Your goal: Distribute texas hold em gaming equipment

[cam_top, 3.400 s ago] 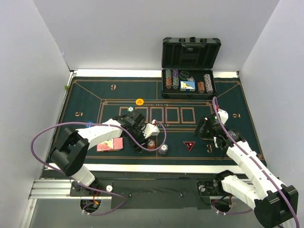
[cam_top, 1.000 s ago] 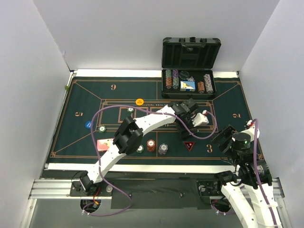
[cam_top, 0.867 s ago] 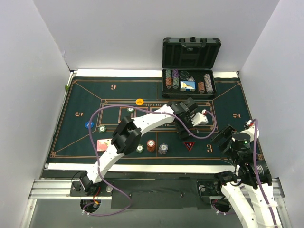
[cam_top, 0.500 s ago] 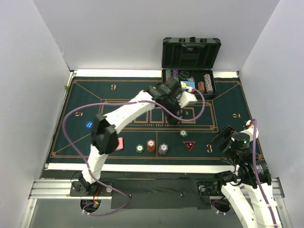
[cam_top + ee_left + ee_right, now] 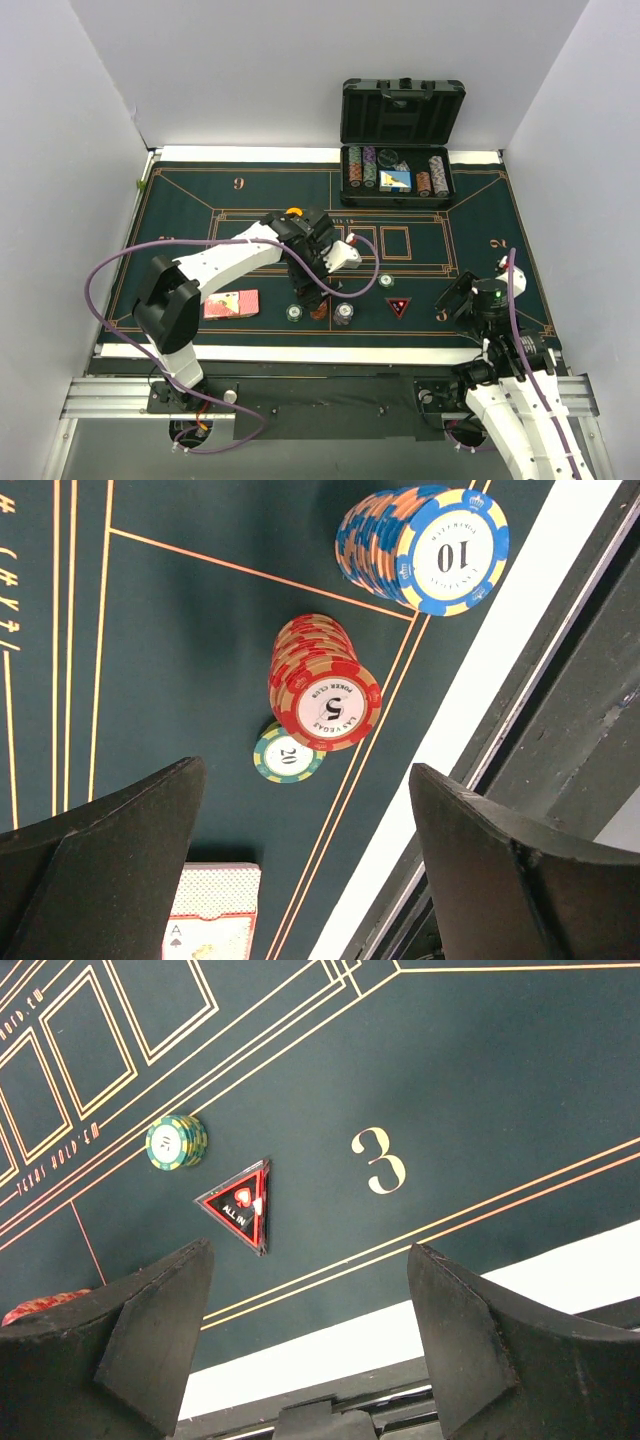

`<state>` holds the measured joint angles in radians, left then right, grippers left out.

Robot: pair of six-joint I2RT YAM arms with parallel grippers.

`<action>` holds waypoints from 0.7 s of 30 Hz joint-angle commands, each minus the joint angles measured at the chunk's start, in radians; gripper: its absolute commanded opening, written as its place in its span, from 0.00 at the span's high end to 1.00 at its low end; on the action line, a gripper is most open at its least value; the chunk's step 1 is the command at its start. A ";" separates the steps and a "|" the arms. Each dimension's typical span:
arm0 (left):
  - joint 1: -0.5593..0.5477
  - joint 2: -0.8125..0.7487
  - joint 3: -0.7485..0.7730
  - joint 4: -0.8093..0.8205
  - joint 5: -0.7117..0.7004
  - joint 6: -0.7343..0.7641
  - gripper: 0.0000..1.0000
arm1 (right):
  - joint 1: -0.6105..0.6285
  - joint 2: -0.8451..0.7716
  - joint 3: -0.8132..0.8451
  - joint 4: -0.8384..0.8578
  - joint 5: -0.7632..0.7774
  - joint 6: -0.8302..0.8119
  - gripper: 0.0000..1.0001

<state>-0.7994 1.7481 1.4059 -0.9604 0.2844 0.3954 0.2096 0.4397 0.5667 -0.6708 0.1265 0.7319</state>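
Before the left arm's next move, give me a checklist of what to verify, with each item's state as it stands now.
1. Left gripper jaws open, nothing between them: ok.
2. Right gripper jaws open, empty: ok.
3. Red 5 chip stack apart from blue 10 chip stack: ok.
4. Green 20 chip clear of the red stack: ok.
5. Playing cards lying on the felt mat: ok.
6. Black case lid open: ok.
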 commanded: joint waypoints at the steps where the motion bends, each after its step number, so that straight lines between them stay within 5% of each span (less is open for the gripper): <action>1: -0.011 -0.042 -0.015 0.075 0.058 -0.010 0.05 | -0.004 0.019 -0.007 0.034 -0.002 -0.009 0.27; 21: -0.066 -0.002 -0.097 0.233 -0.028 -0.047 0.07 | -0.004 0.033 -0.002 0.034 -0.004 -0.015 0.27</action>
<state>-0.8658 1.7485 1.3048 -0.7822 0.2649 0.3489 0.2096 0.4564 0.5636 -0.6464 0.1219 0.7292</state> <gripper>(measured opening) 0.942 0.735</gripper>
